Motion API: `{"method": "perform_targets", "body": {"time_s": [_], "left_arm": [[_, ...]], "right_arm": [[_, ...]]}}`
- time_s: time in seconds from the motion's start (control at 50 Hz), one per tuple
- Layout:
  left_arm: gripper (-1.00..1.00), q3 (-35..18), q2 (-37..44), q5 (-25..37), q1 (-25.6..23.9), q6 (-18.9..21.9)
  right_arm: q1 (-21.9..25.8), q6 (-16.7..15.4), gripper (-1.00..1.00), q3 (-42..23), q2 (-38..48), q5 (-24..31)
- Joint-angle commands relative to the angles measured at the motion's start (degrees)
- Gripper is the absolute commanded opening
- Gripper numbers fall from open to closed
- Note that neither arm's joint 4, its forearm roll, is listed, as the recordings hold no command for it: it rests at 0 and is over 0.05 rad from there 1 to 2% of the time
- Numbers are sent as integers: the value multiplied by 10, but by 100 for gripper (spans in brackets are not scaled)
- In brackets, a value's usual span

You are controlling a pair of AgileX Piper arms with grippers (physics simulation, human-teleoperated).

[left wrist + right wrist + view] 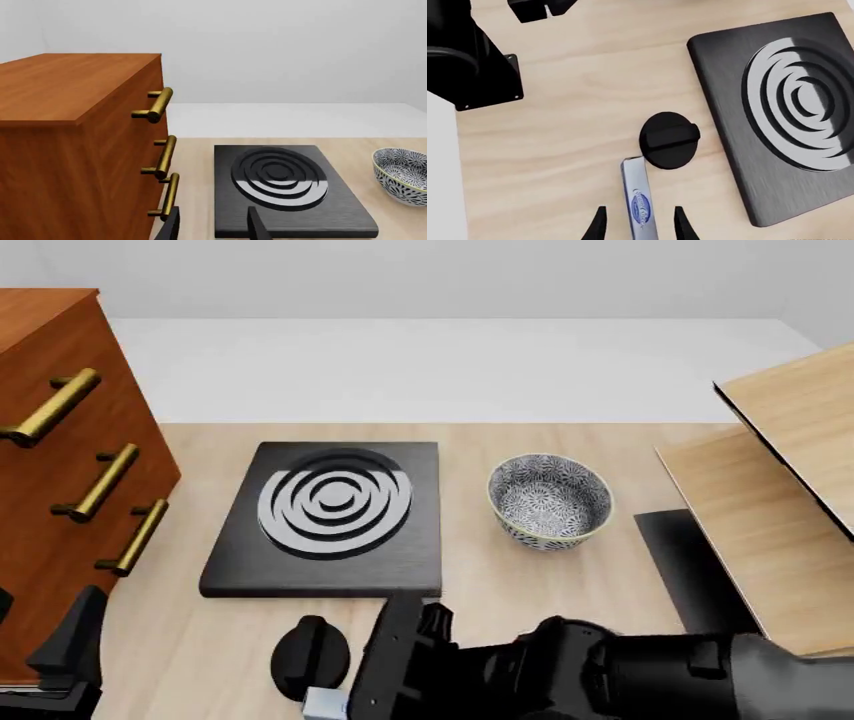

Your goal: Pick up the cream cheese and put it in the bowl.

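The cream cheese point(635, 182) is a thin pale box with a blue oval logo, lying on the wooden table right beside a black round knob point(669, 139). My right gripper point(640, 214) is open just above it, one finger on each side with a gap to both. In the front view only a corner of the cream cheese point(324, 703) shows under the right arm point(601, 675). The speckled bowl point(549, 500) stands upright and empty, right of the black burner plate point(331, 515). My left gripper point(213, 226) is open and holds nothing, low at the near left by the cabinet.
A tall wooden cabinet point(40, 440) with brass handles fills the left side. Light wooden boards point(774, 500) and a dark panel lie at the right. The black knob point(310, 655) sits in front of the burner plate. A black arm base point(467, 60) stands near the table's front edge.
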Motion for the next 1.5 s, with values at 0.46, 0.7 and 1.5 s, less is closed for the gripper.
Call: {"method": "perform_targets", "body": {"time_s": [0.46, 0.7, 1.5], "left_arm": [[100, 0, 0, 0, 0, 0], [100, 0, 0, 0, 0, 0], [100, 0, 0, 0, 0, 0]], "right_arm": [[-8, 27, 100, 12, 94, -61], [-2, 35, 100, 17, 113, -76], [1, 29, -100, 24, 117, -80]]}}
